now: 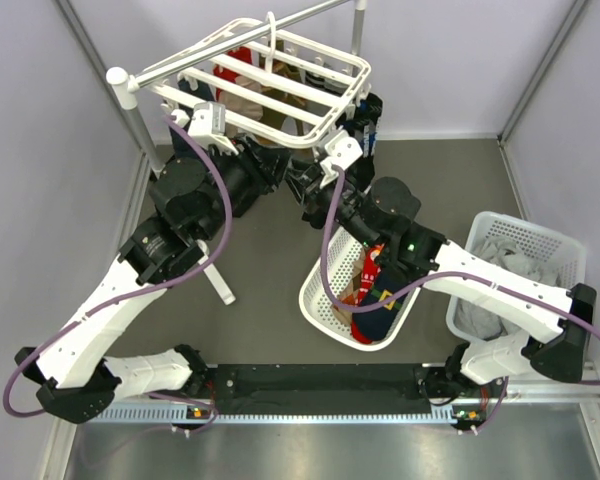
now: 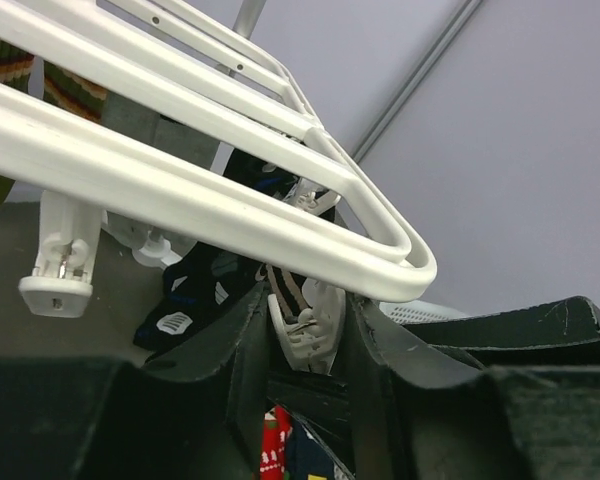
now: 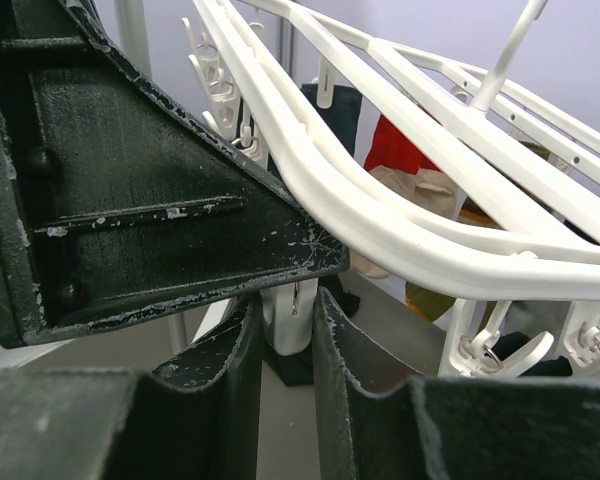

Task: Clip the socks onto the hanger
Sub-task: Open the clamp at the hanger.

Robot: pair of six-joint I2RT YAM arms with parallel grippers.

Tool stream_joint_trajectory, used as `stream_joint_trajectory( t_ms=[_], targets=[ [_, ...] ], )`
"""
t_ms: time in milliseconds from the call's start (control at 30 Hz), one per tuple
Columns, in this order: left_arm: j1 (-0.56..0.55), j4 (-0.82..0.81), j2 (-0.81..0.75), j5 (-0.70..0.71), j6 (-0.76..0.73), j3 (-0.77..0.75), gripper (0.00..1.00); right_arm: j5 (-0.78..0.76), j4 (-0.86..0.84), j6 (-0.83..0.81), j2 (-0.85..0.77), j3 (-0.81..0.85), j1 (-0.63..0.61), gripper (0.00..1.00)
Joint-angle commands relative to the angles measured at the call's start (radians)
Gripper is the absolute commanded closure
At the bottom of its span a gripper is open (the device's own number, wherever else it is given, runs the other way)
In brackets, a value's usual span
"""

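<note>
The white hanger (image 1: pixel 270 80) hangs at the back, its bars running across the left wrist view (image 2: pixel 180 185) and the right wrist view (image 3: pixel 400 215). Several socks hang from its clips, among them a red one (image 3: pixel 392 148) and a dark one with white marks (image 2: pixel 192 295). My left gripper (image 2: pixel 308 335) is under the rack's near corner, shut on a white clip (image 2: pixel 305 335). My right gripper (image 3: pixel 285 320) is beside it, shut on a white clip (image 3: pixel 292 305) with something dark below it. Red and navy socks (image 1: pixel 372 290) lie in the oval basket (image 1: pixel 320 300).
A second white basket (image 1: pixel 570 250) with grey and white laundry stands at the right. The metal stand pole (image 1: pixel 140 120) rises at the left, its foot (image 1: pixel 218 282) on the grey table. The left gripper's finger (image 3: pixel 130 200) fills the upper left of the right wrist view.
</note>
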State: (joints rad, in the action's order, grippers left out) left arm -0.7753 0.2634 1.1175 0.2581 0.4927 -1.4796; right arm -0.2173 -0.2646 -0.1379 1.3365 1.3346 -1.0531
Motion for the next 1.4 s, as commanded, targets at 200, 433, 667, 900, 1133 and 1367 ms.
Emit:
stream_joint_trajectory(
  t_ms=[200,433,667,900,1133,1367],
  targets=[
    [-0.007,0.036,0.011,0.079,-0.025,-0.047,0.93,-0.037,-0.001,0.030,-0.016,-0.041,-0.021,0.86],
    [-0.007,0.040,-0.001,0.109,-0.088,-0.025,0.99,-0.077,0.174,0.205,-0.079,-0.019,-0.021,0.43],
    [-0.007,0.045,0.019,0.104,-0.151,-0.004,1.00,-0.169,0.664,0.414,-0.149,0.054,-0.019,0.24],
    [-0.007,0.048,0.024,0.096,-0.167,-0.005,1.00,-0.264,1.089,0.709,-0.198,-0.001,0.014,0.17],
    [-0.007,0.059,0.005,0.101,-0.174,-0.008,1.00,-0.235,1.170,0.862,-0.223,-0.187,0.201,0.16],
    [-0.007,0.053,0.016,0.090,-0.166,-0.016,1.00,-0.133,0.945,0.873,-0.226,-0.393,0.419,0.26]
  ],
)
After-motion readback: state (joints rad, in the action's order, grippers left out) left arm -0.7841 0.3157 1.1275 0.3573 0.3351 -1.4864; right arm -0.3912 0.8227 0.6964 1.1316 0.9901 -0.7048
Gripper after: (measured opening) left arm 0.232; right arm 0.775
